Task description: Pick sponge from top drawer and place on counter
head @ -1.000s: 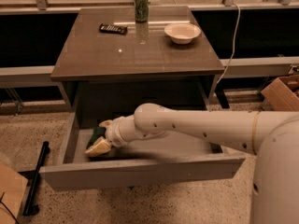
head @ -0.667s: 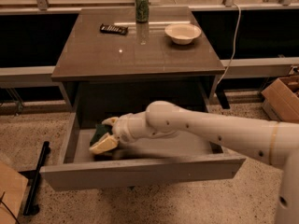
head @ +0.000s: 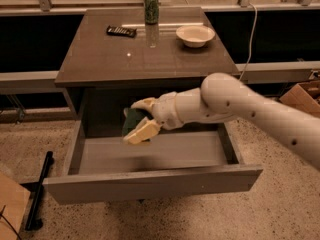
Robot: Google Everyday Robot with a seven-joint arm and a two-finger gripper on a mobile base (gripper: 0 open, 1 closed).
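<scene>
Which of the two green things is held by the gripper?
The sponge: dark green, it is held in the gripper above the open top drawer. The green can stands upright at the back of the counter, far from the gripper.

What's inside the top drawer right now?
Only bare floor shows in the drawer. The gripper, shut on the sponge, hangs over its back part and, with the arm, hides the floor there.
</scene>
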